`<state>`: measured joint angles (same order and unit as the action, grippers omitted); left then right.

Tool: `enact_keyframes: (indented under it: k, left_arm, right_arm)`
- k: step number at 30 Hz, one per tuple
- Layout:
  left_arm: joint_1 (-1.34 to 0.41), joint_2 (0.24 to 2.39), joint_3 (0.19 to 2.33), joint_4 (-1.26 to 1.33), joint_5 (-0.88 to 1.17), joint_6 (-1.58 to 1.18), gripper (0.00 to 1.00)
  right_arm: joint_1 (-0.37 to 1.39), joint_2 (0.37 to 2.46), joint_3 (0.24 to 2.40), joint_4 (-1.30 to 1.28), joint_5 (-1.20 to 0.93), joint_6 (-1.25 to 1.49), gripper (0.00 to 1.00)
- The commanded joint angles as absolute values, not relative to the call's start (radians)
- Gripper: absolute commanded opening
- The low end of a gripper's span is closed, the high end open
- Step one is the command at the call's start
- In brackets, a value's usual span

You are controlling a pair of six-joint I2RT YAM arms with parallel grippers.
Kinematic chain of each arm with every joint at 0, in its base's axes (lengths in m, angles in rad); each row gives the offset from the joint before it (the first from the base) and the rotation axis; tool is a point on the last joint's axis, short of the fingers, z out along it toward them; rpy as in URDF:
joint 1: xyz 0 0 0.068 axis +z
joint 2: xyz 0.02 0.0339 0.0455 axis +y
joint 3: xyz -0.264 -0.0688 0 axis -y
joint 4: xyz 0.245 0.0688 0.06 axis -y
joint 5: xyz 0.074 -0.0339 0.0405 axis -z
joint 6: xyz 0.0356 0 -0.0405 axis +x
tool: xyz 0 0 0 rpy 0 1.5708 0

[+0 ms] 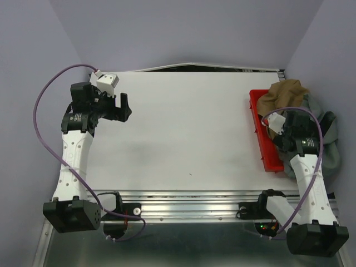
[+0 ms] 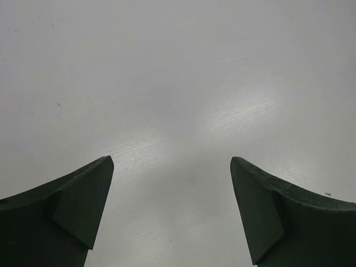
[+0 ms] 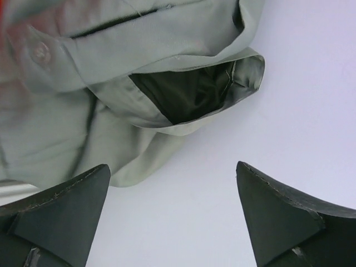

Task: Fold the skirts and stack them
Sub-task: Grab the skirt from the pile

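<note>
- The right gripper [image 3: 172,167] is hanging with jaws spread wide and nothing between them, right at the red tray [image 1: 266,136] on its outer (right-hand) side.
- The grey-green skirt [image 3: 111,67] is lying just ahead of the right fingertips and to their left in the wrist view. A folded edge is gaping open and showing dark lining (looks like a grabbable lip).
- That skirt is spilling off the tray's right side onto the white table [image 1: 183,133]. It is crumpled, so I can't tell its long axis.
- The brown skirt [image 1: 283,94] is heaped over the far end of the tray and resting on top of the grey-green one.
- The tray is running near-to-far. Its near half is showing bare red, and the skirts are bunching at its far end and right side.
- The left gripper [image 2: 171,159] is also gaping open and holding nothing, pointing at bare table well apart from the tray, across on its left.
- The right arm is clearly the nearer one. I'm judging the next move as a short reach forward and left to pinch the gaping edge, then dragging the skirt to the open table left of the tray.
- Risk: the brown skirt could get pulled along with it.
</note>
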<state>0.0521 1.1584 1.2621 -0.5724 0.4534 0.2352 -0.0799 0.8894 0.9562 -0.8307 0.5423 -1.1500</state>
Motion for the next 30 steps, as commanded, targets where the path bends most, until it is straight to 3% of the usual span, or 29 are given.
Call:
enact_keyframes:
  k: [1,12,30]
  left_arm:
    - [0.043,1.158,1.330,-0.597,0.491,0.256,0.99]
    - [0.035,1.175,1.367,-0.612,0.491,0.255,0.98]
    - [0.026,1.189,1.355,-0.572,0.514,0.247,0.98]
  right_arm:
    - [-0.142,0.934,0.954,-0.718,0.536,-1.428,1.00]
    - [-0.518,1.091,1.052,-0.681,0.220,-1.856,1.00]
    - [-0.589,1.310,0.991,-0.532,0.201,-1.908,1.00]
